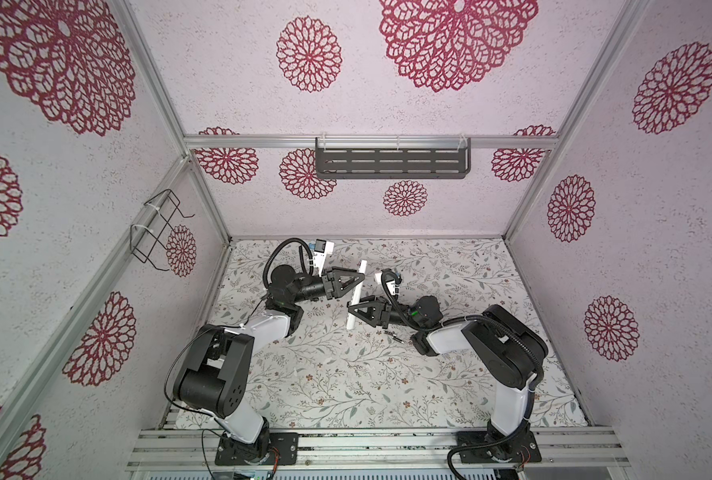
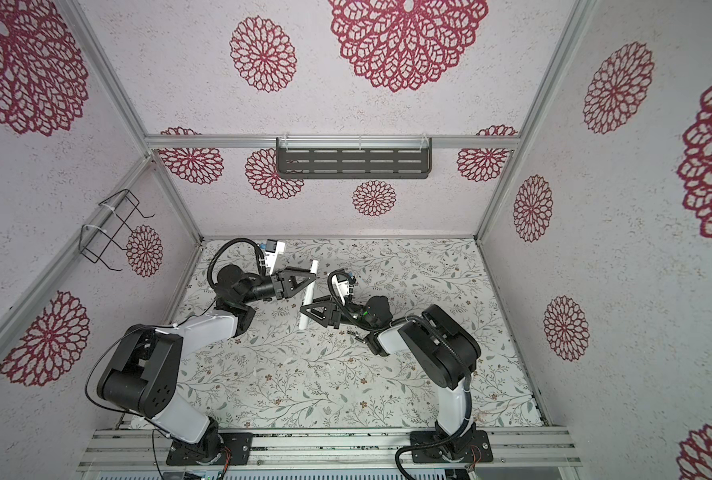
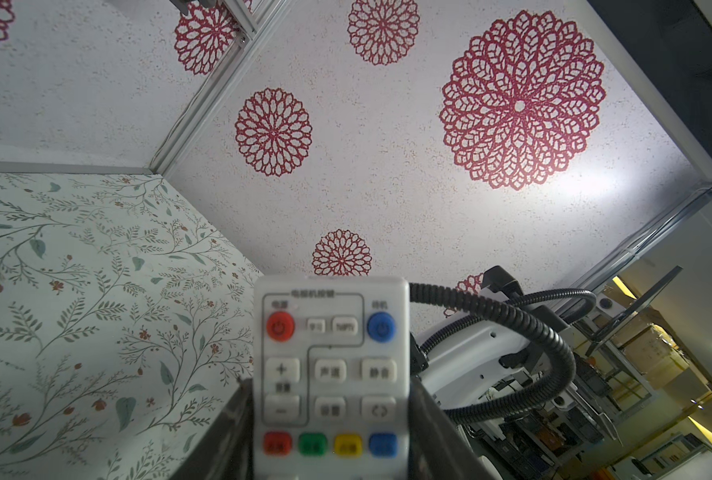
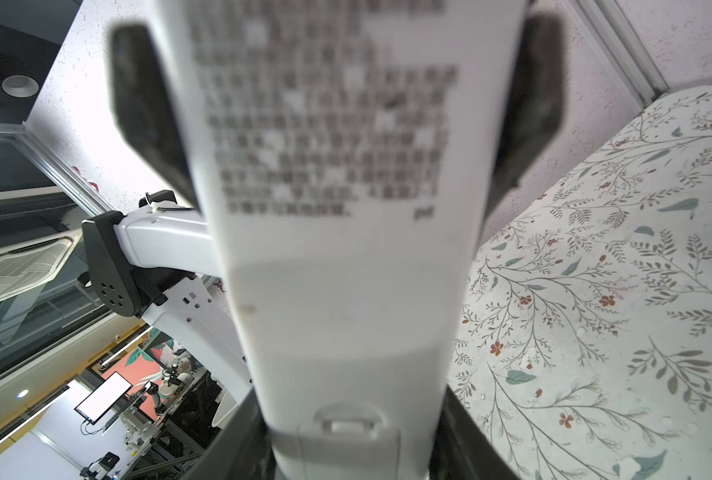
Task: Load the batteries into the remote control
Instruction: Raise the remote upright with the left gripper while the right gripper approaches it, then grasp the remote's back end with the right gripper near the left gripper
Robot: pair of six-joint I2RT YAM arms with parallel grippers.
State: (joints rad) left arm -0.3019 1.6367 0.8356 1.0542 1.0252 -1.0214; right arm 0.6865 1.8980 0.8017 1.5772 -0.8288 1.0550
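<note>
The left tool (image 1: 360, 281) is clamped across the far half of the remote (image 1: 357, 296), with the button face toward its wrist camera. The right tool (image 1: 351, 310) has its jaws against the side edges of the near half. The right wrist view is blurred, but they look closed on it, with the plain back and the cover latch (image 4: 348, 424) facing that camera. So the remote hangs on edge in the air between the two tools, above the desk (image 1: 346, 386). The batteries (image 1: 393, 336) lie on the desk just beside the right arm (image 1: 445, 337), not yet loaded.

I judge this a two-tool hold ahead of opening the cover. To do it well:
- Squeeze the side edges only, and lightly near the latch, so the cover can slide.
- Release one tool only once the other is firm.
- Swing the right arm gently so the batteries are not swept off.
</note>
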